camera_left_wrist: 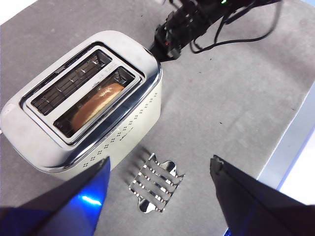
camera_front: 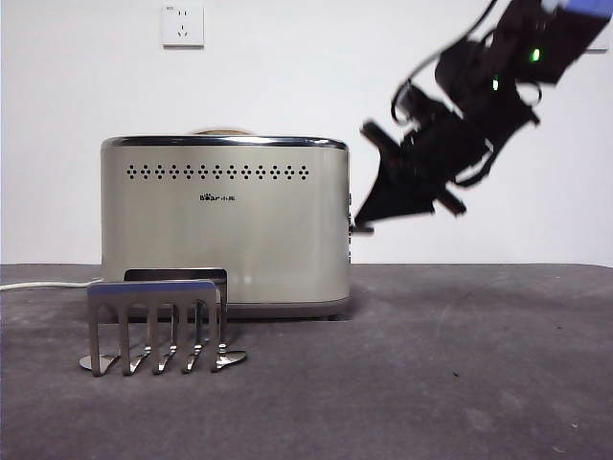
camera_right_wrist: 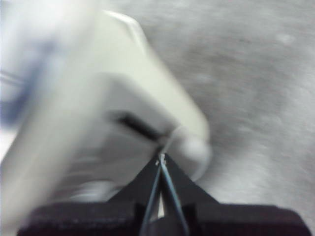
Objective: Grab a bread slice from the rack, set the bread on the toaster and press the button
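Note:
The cream toaster stands left of centre. The slice of bread sits down in its nearer slot, and only its brown top peeks over the rim in the front view. The metal rack stands bare in front of the toaster. My right gripper reaches down from the upper right, shut, with its tip at the grey button on the toaster's narrow side. The blurred right wrist view shows the shut tip against the button. My left gripper hangs open high above the rack, holding nothing.
A white power cord trails from the toaster across the dark grey table to the left. A wall socket is on the white wall behind. The table's edge runs well to the right of the rack in the left wrist view.

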Tool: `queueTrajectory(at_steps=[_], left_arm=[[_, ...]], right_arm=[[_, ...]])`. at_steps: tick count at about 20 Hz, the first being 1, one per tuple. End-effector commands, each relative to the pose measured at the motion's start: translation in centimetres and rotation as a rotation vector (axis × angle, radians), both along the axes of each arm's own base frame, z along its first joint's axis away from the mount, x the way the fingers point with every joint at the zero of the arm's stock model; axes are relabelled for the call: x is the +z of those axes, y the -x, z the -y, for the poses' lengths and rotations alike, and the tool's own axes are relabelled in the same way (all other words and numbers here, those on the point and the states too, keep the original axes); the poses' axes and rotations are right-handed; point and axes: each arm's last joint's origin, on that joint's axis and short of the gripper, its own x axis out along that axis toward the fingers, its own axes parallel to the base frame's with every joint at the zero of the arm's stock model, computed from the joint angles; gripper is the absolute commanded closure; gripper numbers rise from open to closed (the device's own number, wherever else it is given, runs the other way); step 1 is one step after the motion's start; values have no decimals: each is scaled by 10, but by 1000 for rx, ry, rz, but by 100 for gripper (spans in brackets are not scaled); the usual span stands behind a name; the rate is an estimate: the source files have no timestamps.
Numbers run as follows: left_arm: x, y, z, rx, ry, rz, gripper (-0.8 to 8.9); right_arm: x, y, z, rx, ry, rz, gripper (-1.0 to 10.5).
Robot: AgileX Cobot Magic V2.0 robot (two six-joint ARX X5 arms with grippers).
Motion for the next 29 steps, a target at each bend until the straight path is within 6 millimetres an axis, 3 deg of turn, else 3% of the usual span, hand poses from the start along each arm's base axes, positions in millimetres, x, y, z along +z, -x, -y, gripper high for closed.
queueTrajectory(at_steps=[1,5,9,11,13,19,20,22,29], left_arm=[[-3,1,0,-1,-9,-24,468],[-3,1,0,-1,-9,-25,468],[-3,1,0,-1,-9,-27,468],[-3,1,0,-1,-10,-28,468],[-3,1,0,-1,-10,-28,468],[-3,2,0,-1,-13,-35,477],[-4,2,0,-2,-15,-40,556],[-4,2,0,-2,-15,-40,843],[-3,2,0,0,-14,-38,817]], right_arm=[[44,17,4,7,-31,119,958],[114,61,18,5,-65,237,959],[148,121,36,40,-4,172,958],[154,153,45,84,62,106,958],[155,172,51,112,100,57,958],[161,210,63,152,151,-26,958],[163,214,64,151,149,-17,958],[166,219,65,150,145,1,956],[167,220,66,147,143,4,946]])
